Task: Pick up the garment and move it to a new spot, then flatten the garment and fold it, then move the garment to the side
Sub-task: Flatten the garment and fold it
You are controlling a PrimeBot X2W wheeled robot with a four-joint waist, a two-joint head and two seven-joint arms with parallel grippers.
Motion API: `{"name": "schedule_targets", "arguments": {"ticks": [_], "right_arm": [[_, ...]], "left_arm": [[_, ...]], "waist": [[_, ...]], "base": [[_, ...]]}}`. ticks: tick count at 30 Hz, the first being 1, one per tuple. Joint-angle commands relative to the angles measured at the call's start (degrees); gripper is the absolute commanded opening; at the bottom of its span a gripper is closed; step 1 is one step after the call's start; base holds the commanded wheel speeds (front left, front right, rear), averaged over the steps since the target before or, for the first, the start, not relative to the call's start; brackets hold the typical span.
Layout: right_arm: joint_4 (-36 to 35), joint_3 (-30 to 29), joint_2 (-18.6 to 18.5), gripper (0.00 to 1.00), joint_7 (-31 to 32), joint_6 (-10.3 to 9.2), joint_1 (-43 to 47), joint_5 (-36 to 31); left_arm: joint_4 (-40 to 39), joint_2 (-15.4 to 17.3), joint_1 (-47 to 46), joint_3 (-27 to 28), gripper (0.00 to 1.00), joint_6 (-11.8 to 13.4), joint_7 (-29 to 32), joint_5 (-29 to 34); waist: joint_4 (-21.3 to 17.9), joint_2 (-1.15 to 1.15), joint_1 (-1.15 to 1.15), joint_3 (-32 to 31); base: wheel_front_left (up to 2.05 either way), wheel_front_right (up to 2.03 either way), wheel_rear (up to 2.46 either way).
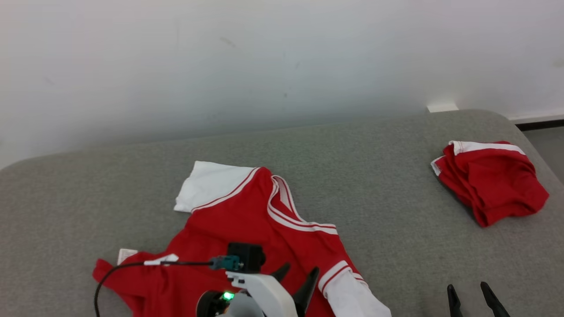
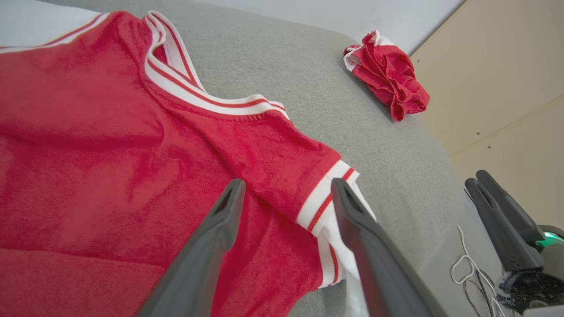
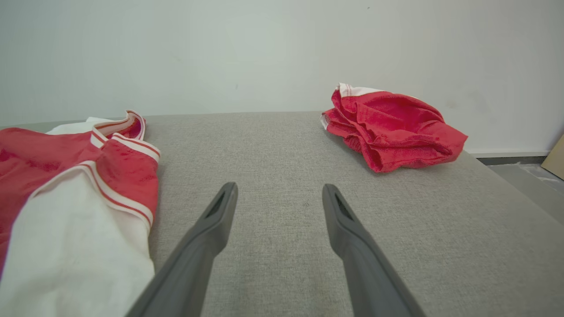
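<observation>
A red garment [image 1: 238, 220] with white sleeves and striped white trim lies spread on the grey surface [image 1: 379, 211], neck opening toward the wall. My left gripper [image 1: 300, 273] hovers over its right shoulder, open, nothing between the fingers. In the left wrist view the garment [image 2: 97, 145] lies under the open left gripper [image 2: 286, 187], whose right finger sits above the striped sleeve cuff. My right gripper [image 1: 469, 293] stands open over bare surface to the right of the garment. In the right wrist view the right gripper [image 3: 278, 190] is open, the white sleeve [image 3: 75, 233] at its left.
A second red garment [image 1: 489, 178] lies crumpled at the back right, near the surface's edge; the right wrist view has this crumpled garment [image 3: 390, 125] ahead and to the right. A white wall runs behind. A black cable [image 1: 114, 273] loops from my left wrist. Floor [image 1: 546, 141] lies beyond the right edge.
</observation>
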Motion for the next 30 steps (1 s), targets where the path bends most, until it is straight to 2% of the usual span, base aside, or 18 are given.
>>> {"name": "schedule_targets", "arguments": {"ticks": [1,4,10,23,24,25,30], "right_arm": [[-0.04,-0.29,-0.12,1.00,-0.16,-0.17,-0.72,0.01],[-0.04,-0.58,-0.13,1.00,-0.15,-0.17,-0.80,0.23],[-0.04,-0.70,-0.13,1.00,-0.08,-0.17,-1.11,0.64],[-0.61,-0.95,-0.13,1.00,-0.09,-0.17,-1.66,0.92],[-0.63,-0.83,-0.13,1.00,-0.09,-0.17,-1.75,1.01],[-0.62,-0.71,-0.13,1.00,-0.08,-0.17,-1.83,1.05],[-0.44,-0.45,-0.13,1.00,-0.09,-0.17,-2.07,1.12]], "left_arm": [[0.62,-0.19,-0.82,0.08,1.00,-0.31,0.11,0.61],[4.47,-2.68,-3.06,-1.04,1.00,-2.10,0.94,0.73],[8.90,-5.09,-5.89,-1.97,1.00,-3.80,1.37,1.15],[14.15,-4.29,-6.81,-3.85,1.00,-4.00,1.59,2.79],[14.60,-4.24,-6.96,-3.66,0.60,-3.87,1.13,2.95],[14.89,-4.25,-7.11,-3.58,0.00,-3.95,0.84,3.05],[14.79,-4.44,-8.53,-2.36,0.00,-4.74,-0.79,2.75]], "waist": [[-2.39,0.00,0.00,1.37],[-4.46,0.00,0.00,2.03],[-7.04,0.00,0.00,2.56],[-7.73,0.00,0.00,3.55],[-7.76,0.00,0.00,3.72],[-7.81,0.00,0.00,3.85],[-8.26,0.00,0.00,4.37]], "base": [[0.00,0.00,0.00],[0.00,0.00,0.00],[0.00,0.00,0.00],[0.00,0.00,0.00],[0.00,0.00,0.00],[0.00,0.00,0.00],[0.00,0.00,0.00]]}}
